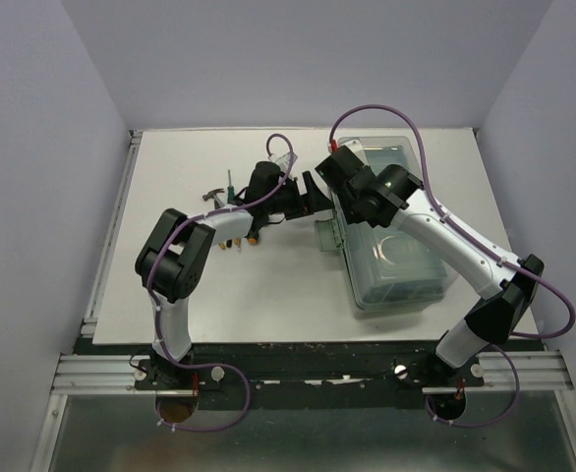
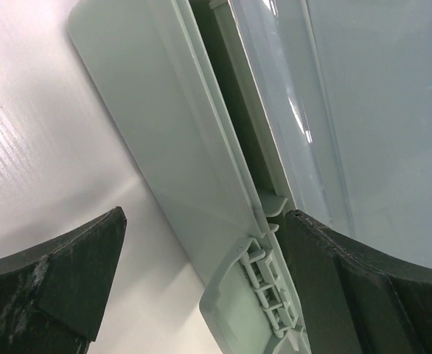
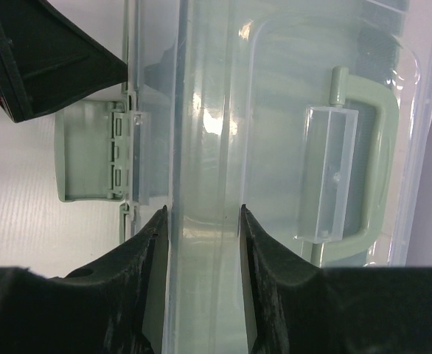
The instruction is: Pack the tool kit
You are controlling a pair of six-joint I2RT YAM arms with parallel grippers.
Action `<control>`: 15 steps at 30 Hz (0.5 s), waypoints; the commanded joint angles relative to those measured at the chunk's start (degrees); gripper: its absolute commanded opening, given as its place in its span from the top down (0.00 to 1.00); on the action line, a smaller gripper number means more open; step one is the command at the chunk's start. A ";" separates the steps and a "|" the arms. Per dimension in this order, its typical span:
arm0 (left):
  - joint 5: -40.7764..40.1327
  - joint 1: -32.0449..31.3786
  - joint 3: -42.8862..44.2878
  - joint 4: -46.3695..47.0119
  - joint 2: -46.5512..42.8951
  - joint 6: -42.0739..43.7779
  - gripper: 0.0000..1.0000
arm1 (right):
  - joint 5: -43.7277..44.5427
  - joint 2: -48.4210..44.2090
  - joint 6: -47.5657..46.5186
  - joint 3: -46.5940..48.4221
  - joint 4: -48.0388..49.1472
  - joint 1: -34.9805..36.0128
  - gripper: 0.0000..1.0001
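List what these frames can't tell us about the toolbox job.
- Toolbox contents: top view, cloudy lid and right arm cover them.
- Tools left of the box: top view, too small, some under the left arm.
- Right gripper: right wrist view, fingers flank a lid ridge; contact unclear.
- Latch: left wrist view, lower end cut off by the frame edge, inside the open left gripper.

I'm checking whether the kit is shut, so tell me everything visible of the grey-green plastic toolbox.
The grey-green plastic toolbox lies flat on the white table, right of centre, its translucent lid down, pale green handle folded flat. A side latch flap hangs open between the fingers of the open left claw. The right claw straddles a raised lid band; contact is unclear.
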 commanded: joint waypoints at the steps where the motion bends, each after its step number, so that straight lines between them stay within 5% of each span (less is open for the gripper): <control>1: -0.47 -0.58 -0.93 1.63 -0.21 -0.42 0.01 | 4.29 -0.38 -2.05 1.68 -1.51 -0.03 0.89; 15: -1.43 -1.29 3.02 -2.84 2.51 1.42 0.01 | 4.20 -0.47 -2.14 1.59 -1.51 -0.12 0.90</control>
